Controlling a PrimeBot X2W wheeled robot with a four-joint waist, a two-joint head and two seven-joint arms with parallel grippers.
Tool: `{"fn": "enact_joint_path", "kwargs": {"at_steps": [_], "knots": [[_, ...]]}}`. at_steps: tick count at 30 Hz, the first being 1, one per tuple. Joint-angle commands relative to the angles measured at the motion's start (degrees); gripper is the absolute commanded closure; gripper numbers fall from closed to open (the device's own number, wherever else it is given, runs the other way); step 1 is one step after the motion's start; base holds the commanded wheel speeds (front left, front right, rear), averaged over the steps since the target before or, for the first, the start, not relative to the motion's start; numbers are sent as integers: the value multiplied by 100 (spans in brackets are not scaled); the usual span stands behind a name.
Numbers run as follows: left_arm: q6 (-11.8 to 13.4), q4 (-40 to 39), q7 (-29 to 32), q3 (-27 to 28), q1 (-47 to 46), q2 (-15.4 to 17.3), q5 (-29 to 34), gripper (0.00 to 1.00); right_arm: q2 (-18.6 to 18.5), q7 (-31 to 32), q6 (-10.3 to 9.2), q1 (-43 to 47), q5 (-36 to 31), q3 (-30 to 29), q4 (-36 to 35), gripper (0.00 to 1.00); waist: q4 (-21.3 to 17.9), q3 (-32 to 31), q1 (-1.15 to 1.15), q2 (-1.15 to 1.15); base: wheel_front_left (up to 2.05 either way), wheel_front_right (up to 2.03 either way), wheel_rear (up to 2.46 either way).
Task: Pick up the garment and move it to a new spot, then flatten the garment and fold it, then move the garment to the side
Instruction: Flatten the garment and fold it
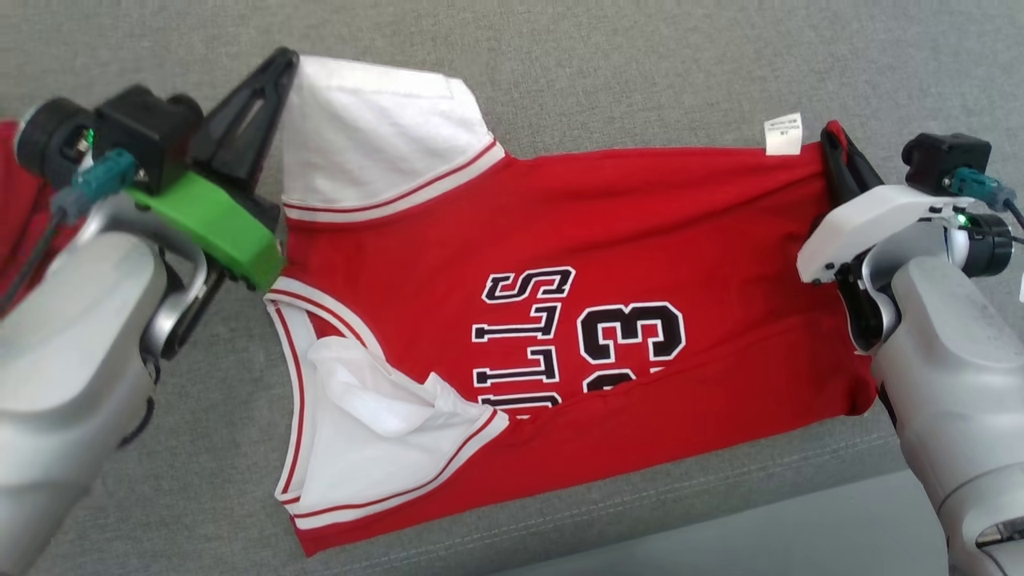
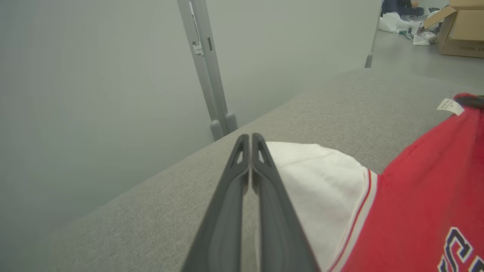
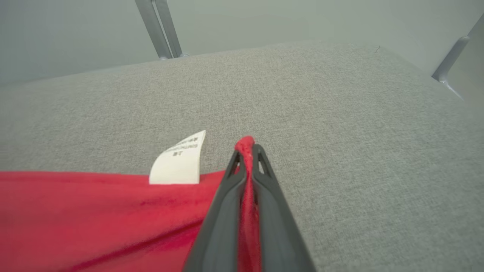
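A red sleeveless basketball jersey (image 1: 640, 240) with white lining and red-and-white striped trim lies spread out on a grey woven-fabric-covered worktop (image 1: 640, 72). Its front faces up, with the black, white-outlined number 23 (image 1: 632, 332) and block lettering (image 1: 520, 336) showing. The jersey's lower side is folded over, so it cuts off part of the print. Both white-lined shoulder sections are at the jersey's left end. One is turned outward at the far corner, and the other is rumpled at the near corner.

The left gripper (image 1: 280, 68) sits at the jersey's far left corner, against the edge of the white shoulder panel. In the left wrist view its dark fingers (image 2: 264, 196) are pressed together, and the white cloth (image 2: 321, 189) lies just beside them. Whether any cloth is caught between them cannot be told.

The right gripper (image 1: 834, 138) is at the jersey's far right corner, on the hem. In the right wrist view its fingers (image 3: 223, 211) pinch a ridge of red fabric (image 3: 247, 189) that pokes out past their tips. A small white printed care label (image 3: 179, 160) stands up from the hem just beside that grip. The cloth between the two grippers runs fairly straight along the jersey's far edge, with shallow wrinkles.
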Motion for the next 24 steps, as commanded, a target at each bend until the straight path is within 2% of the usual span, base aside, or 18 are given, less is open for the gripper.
{"fn": "enact_joint_path", "kwargs": {"at_steps": [1,7,10,16,20,24], "knots": [[59,-219,-25,109,250,44,71,100,-39,-25,-10,128,40,-29,-104,100,98,-157,0,0,0,0,0],[491,-1554,-26,813,1699,215,440,100,-89,-26,-10,689,205,-67,-575,100,176,-354,0,0,0,0,0],[589,-2071,-25,1132,2384,188,646,100,-149,-26,-10,943,264,-96,-751,100,259,-445,0,0,0,0,0],[502,-2707,-26,1562,3563,-111,801,100,-249,-25,-9,1393,471,-288,-1096,100,389,-619,0,0,0,0,0],[427,-2768,-26,1832,4140,-390,893,100,-252,-26,-9,1747,555,-434,-1444,100,463,-677,0,0,0,0,0],[240,-2700,-25,2039,4604,-732,1010,100,-292,-25,-9,2034,681,-545,-1669,100,534,-678,0,0,0,0,0]]}}
